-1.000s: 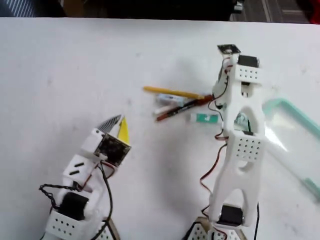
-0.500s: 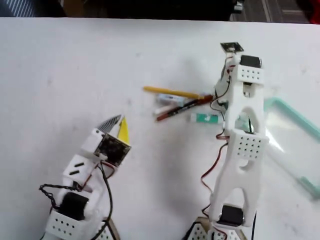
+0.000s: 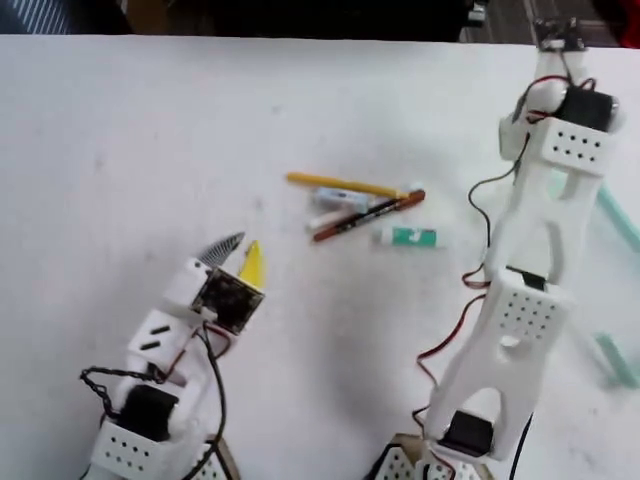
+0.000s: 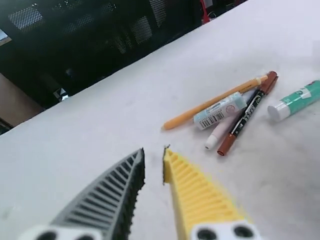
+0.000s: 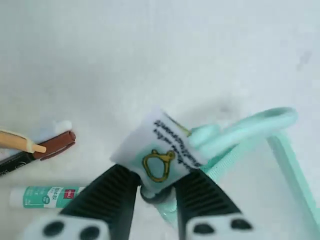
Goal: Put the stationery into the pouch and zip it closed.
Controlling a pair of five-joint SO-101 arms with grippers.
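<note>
Mid-table lie the stationery items: a yellow pencil point(image 3: 340, 184), a brown pen point(image 3: 368, 215), a white labelled tube point(image 3: 338, 198) and a green glue stick point(image 3: 408, 236). The clear pouch with teal trim point(image 3: 620, 222) is at the right edge, mostly under the right arm point(image 3: 560, 150). My right gripper point(image 5: 156, 187) is shut on the pouch's white tag point(image 5: 157, 155), next to the teal rim point(image 5: 245, 131). My left gripper point(image 3: 236, 250) sits low at the front left. Its grey and yellow fingers point(image 4: 153, 159) are slightly open and hold nothing, short of the pencil point(image 4: 210, 104).
The white table point(image 3: 150, 130) is bare to the left and behind the stationery. A dark room lies past its far edge point(image 4: 100, 55). The right arm stretches from the front centre to the back right corner.
The right arm swung from beside the stationery to the back right corner, pulling the pouch right with it. The left arm stayed put.
</note>
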